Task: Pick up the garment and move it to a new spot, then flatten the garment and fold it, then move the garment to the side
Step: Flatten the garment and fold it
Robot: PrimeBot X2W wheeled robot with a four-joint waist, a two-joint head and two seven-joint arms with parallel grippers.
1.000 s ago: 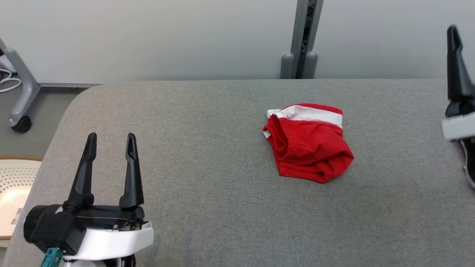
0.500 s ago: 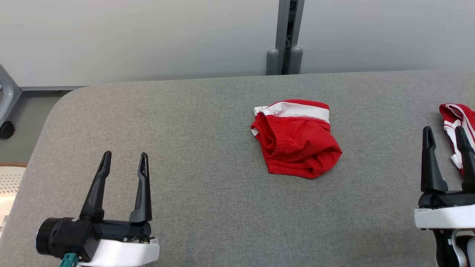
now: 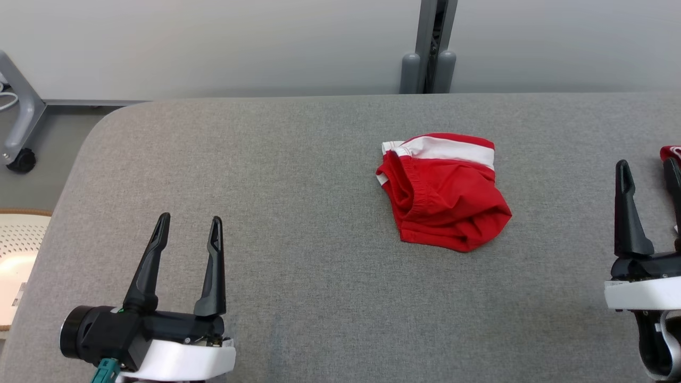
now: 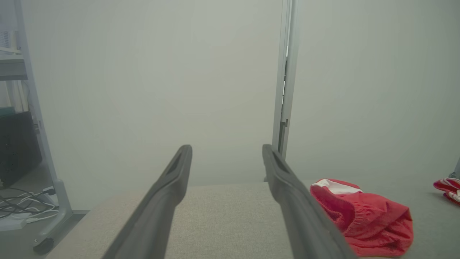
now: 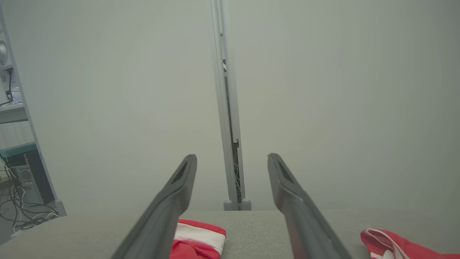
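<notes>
Right claw (image 3: pixel 648 165) has swung lower, jaws apart like the left claw (image 3: pixel 190 217); both are empty. Red shorts (image 3: pixel 444 194) lie rumpled right of centre on the table (image 3: pixel 298 159), held by neither.

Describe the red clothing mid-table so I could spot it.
On the grey table, before the wall post, lies the crumpled red garment. A broad white band along its far edge sets it apart from the second red garment at the right.

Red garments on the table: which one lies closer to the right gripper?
The red garment with white piping, at the right edge beside the right gripper; the white-banded red garment lies mid-table, farther away.
</notes>
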